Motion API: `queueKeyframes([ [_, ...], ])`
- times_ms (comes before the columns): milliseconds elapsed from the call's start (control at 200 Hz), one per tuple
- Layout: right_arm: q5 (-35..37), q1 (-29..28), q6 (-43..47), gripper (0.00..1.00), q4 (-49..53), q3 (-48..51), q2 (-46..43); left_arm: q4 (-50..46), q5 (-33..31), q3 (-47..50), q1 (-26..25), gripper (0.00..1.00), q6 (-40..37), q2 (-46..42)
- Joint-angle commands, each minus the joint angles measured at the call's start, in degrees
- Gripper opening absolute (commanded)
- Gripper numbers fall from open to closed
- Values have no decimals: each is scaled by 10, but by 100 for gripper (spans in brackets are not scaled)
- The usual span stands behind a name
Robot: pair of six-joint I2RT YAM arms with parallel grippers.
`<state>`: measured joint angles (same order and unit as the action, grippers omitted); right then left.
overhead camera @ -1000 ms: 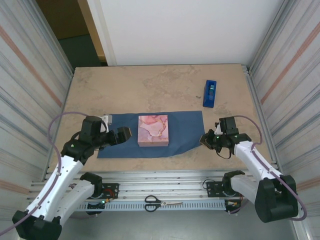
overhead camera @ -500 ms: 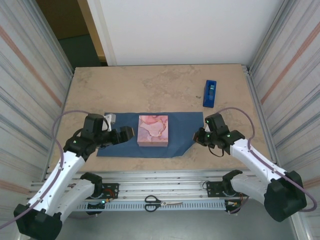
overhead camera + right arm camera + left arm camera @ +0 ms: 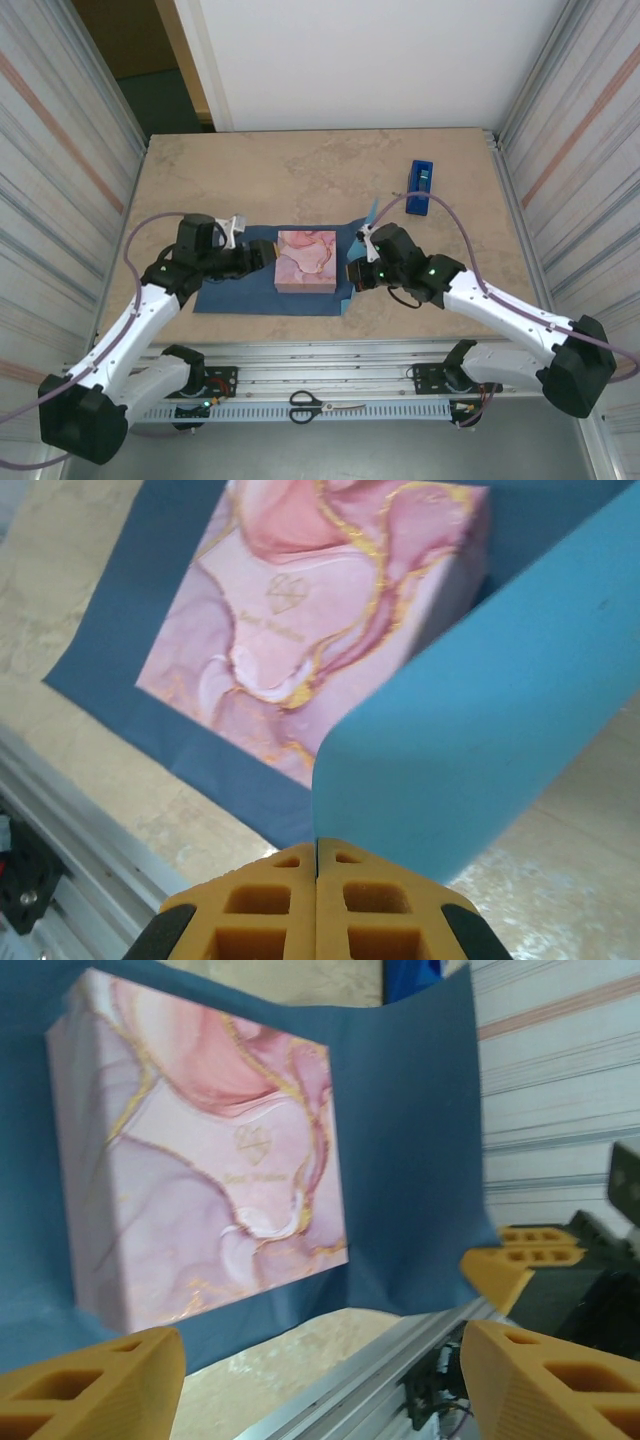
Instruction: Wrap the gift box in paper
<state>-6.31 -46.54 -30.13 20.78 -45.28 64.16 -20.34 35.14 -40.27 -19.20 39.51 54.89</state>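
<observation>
The gift box, marbled pink, white and mauve, lies flat on the paper, whose dark navy face is up. My right gripper is shut on the paper's right edge and holds it lifted beside the box. In the right wrist view the raised flap of the paper shows its light blue face above my shut right gripper, with the gift box behind. My left gripper hovers at the box's left side, open with nothing between its fingers. The gift box and the raised paper lie ahead of it.
A royal-blue tape dispenser stands at the back right of the tan table. Scissors lie on the metal rail at the near edge. Corrugated walls close in both sides.
My right gripper has swept left toward the box, pulling the paper's right edge up and over. My left gripper has moved right to the box's left side and its jaws have narrowed a little.
</observation>
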Motion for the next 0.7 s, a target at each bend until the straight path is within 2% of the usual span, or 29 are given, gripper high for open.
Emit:
queueKeyframes([
  [0,-47,-18,39,1,-27,-24,24,67,34,-13,-13,74,48,30],
  [170,-105,-38,38,1,-32,-48,66,89,19,-44,-49,83,73,96],
  [346,-128,-45,29,1,-30,-63,96,109,14,-73,-71,84,77,154],
  [491,-139,-46,21,1,-45,-61,99,136,18,-79,-72,78,92,195],
  [561,-140,-46,17,1,-53,-58,96,149,22,-85,-75,70,95,213],
  [606,-134,-46,14,1,-58,-56,94,129,12,-98,-81,66,82,224],
  [691,-131,-46,8,2,-69,-55,96,85,-23,-126,-96,66,65,243],
])
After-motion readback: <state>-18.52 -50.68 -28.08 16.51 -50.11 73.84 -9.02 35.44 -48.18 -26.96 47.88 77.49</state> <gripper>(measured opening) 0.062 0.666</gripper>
